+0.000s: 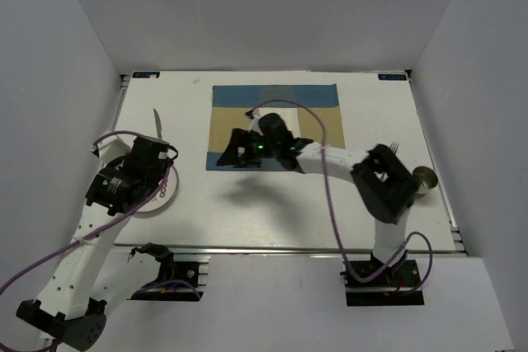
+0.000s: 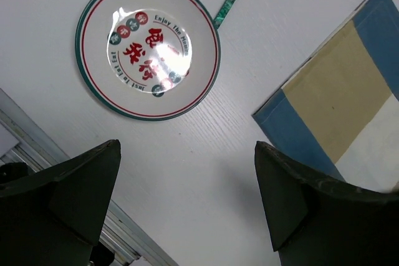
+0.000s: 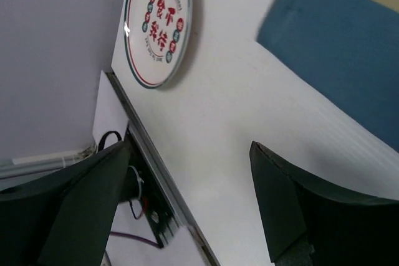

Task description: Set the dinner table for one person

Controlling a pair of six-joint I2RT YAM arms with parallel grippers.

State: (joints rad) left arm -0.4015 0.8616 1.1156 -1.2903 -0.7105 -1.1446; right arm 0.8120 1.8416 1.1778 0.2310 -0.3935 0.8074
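Quick rundown so you know what you've got. One table (image 1: 280,220), white, with a metal rail (image 1: 289,247) along its near edge. It sits under everything else.

One mat (image 1: 318,96), blue and tan, lies flat on the table toward the far middle. I'll place the rest off that.

One plate (image 2: 149,48), white with a green and red rim and red lettering. It's left of the mat and nearer to you, not touching it.

Two grippers:
- Your left gripper (image 2: 187,154) hangs left of the mat, up over the plate. Its fingers are spread wide with nothing between them.
- Your right gripper (image 3: 190,154) reaches across to the mat's near left corner and hovers there. Its fingers are spread too, and all you see in the gap is bare table.

One small round cup (image 1: 426,179), I think, well to the right of the mat by the table's right edge.

One knife (image 1: 157,125), left of the mat on the far side of the plate, with one end just beside the plate's rim.

One fork (image 1: 394,147), right of the mat and near the cup. Only the tines show past your right arm (image 1: 384,191).
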